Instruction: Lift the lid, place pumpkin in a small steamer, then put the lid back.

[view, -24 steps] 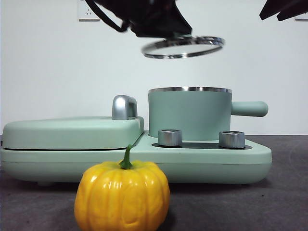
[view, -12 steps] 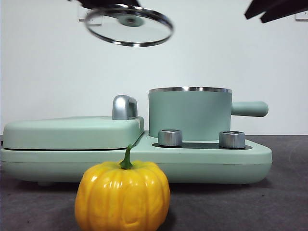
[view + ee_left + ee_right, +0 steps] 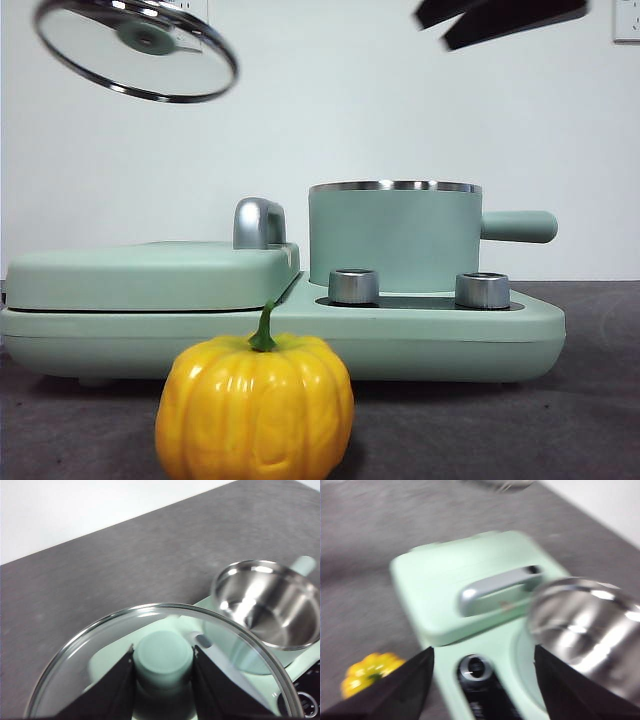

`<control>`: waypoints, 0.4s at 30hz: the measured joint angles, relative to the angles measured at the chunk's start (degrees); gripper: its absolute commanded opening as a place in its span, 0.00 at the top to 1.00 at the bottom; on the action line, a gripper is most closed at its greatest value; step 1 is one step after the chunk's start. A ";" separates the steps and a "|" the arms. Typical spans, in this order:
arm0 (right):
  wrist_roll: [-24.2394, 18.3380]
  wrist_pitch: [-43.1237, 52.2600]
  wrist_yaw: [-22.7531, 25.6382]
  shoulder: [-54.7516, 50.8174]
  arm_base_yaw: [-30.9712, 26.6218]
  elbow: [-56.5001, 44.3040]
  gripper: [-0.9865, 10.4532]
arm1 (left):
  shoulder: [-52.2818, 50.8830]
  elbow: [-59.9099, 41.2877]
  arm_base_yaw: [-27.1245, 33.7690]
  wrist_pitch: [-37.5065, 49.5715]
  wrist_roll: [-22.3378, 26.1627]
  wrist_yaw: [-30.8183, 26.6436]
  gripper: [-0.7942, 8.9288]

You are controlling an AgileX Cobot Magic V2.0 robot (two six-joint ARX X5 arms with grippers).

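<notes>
My left gripper (image 3: 162,656) is shut on the mint knob of the clear glass lid (image 3: 90,652). It holds the lid tilted, high at the upper left of the front view (image 3: 135,50), above the griddle side. The small steamer (image 3: 395,240) stands open on the base's right side, and its steel inside shows empty in the left wrist view (image 3: 265,605) and the right wrist view (image 3: 590,625). The pumpkin (image 3: 255,405) sits on the table in front of the base and also shows in the right wrist view (image 3: 367,672). My right gripper (image 3: 485,680) (image 3: 500,15) is open and empty, high above the steamer.
The wide mint base appliance (image 3: 430,325) spans the table. Its flat griddle cover (image 3: 150,275) with a steel handle (image 3: 258,222) is on the left. Two steel knobs (image 3: 353,286) sit in front of the steamer. The steamer's side handle (image 3: 520,226) points right.
My left gripper has carried the lid from above the steamer to the upper left. The right gripper's black tips have moved left at the top of the front view.
</notes>
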 measured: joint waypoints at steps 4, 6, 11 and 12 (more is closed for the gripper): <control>-0.81 -0.20 0.00 4.35 6.32 0.00 0.62 | -2.56 0.00 3.26 -2.54 0.02 -0.15 0.91; -0.96 -0.17 0.00 6.43 8.66 0.00 0.60 | -3.50 0.00 4.24 -2.93 0.02 -0.20 0.91; -2.36 -0.20 1.05 12.59 14.01 0.00 0.57 | -4.57 0.00 5.25 -2.84 0.02 -0.20 0.91; -2.38 -0.20 1.60 13.59 14.75 0.00 0.57 | -4.55 0.00 5.25 -2.86 0.02 -0.20 0.91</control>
